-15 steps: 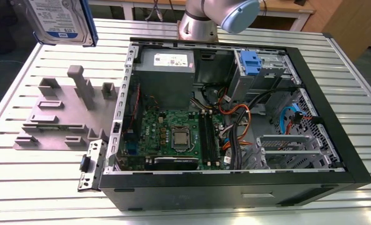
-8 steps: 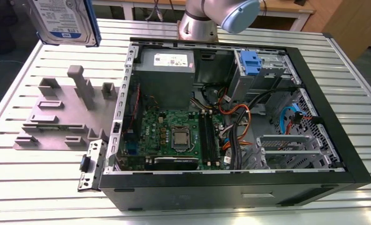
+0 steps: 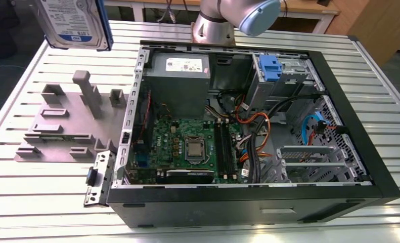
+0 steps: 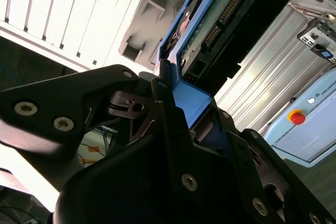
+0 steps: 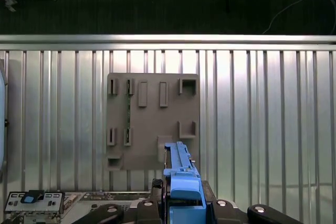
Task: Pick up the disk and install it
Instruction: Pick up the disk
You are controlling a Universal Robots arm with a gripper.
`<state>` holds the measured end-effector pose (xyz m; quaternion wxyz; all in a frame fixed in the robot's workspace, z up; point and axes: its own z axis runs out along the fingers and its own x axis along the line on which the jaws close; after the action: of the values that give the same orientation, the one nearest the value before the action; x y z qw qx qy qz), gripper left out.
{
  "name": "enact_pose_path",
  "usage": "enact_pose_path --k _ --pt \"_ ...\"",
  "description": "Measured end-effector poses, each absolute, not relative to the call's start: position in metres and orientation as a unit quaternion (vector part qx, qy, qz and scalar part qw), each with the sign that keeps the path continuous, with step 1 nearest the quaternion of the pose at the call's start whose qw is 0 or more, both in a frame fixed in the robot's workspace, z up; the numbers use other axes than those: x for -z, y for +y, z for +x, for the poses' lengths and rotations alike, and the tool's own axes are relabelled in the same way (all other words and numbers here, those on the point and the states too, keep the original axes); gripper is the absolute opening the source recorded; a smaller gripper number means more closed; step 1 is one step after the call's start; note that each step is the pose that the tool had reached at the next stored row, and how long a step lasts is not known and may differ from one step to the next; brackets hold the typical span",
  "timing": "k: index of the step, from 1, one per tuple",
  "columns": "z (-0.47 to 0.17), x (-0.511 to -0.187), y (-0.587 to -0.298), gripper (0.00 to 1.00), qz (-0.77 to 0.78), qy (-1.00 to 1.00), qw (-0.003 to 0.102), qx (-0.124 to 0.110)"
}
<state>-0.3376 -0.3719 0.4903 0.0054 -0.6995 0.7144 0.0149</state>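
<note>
The disk point(image 3: 72, 23), a silver hard drive with a white-and-blue label in a blue carrier, hangs upright high above the table at the exterior view's far left, cut off by the picture's edge. In the second wrist view my gripper point(image 4: 191, 109) is shut on the disk's point(image 4: 210, 30) blue carrier, with black fingers point(image 4: 160, 103) pressed on both sides. The first wrist view looks down along the disk's blue edge point(image 5: 181, 182) in the gripper point(image 5: 181, 195) to the grey fixture plate point(image 5: 152, 121) on the table below.
The open computer case point(image 3: 335, 101) lies on the slatted metal table point(image 3: 64, 202), with motherboard point(image 3: 186, 147), cables and a drive bay holding a blue bracket point(image 3: 270, 66). A grey fixture point(image 3: 64, 121) with upright posts stands at the case's left. The arm's base point(image 3: 217, 23) rises behind the case.
</note>
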Motion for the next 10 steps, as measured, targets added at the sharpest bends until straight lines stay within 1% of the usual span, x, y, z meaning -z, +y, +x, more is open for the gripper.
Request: enact_pose_path --k 10 --pt "-0.3271 -0.4902 -0.3719 0.36 -0.700 0.714 0.005 -0.015"
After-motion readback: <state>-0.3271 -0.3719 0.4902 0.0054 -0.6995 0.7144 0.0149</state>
